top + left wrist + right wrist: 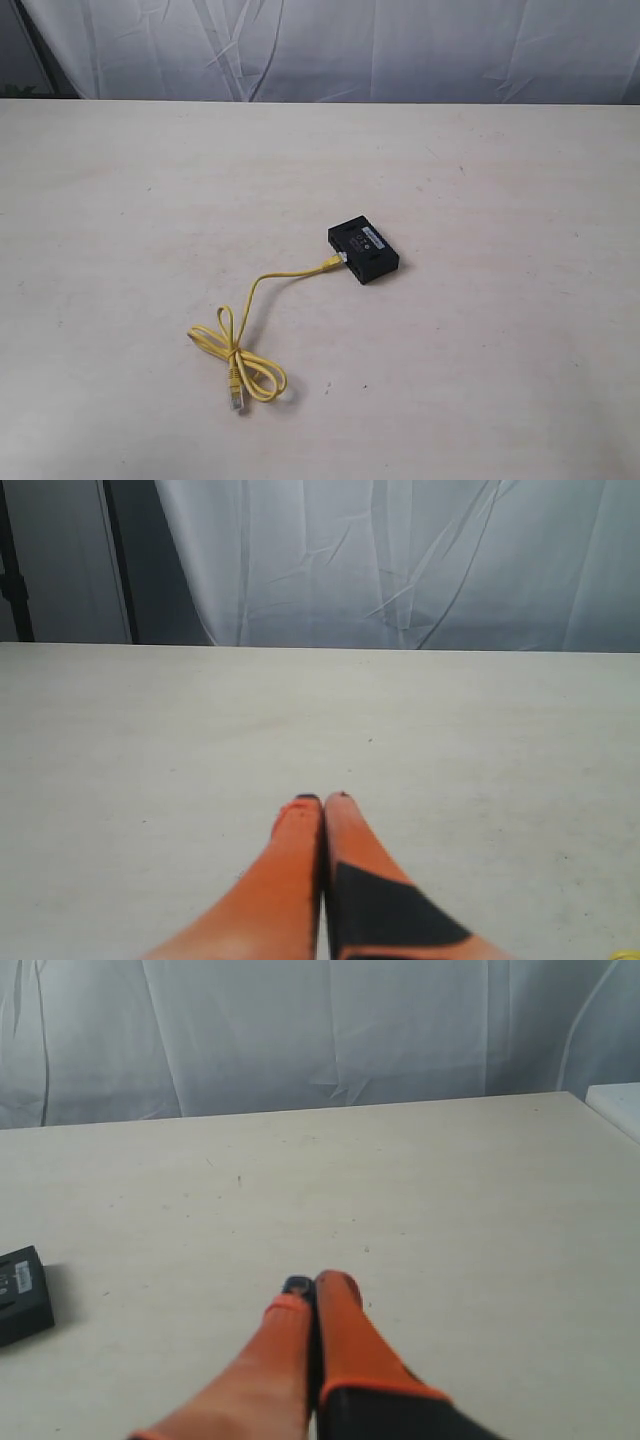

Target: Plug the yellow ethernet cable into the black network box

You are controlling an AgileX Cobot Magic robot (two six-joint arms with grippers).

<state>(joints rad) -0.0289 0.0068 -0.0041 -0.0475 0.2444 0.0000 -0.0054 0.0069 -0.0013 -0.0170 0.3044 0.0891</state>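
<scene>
Pale table (520, 380), yellow ethernet cable (285, 272) touching black network box (363, 252), centre

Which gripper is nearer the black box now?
Right, probably. The right gripper has the box in its wrist view, apart from its fingertips. The left gripper sees no box, only a sliver of cable.

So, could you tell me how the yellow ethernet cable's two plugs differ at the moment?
The plug by the box sits against the side of the black network box; the free plug lies on the table, apart from it. The plug by the box ends a gently curved stretch; the free plug comes out of the loose knot. Both end the same yellow ethernet cable.
</scene>
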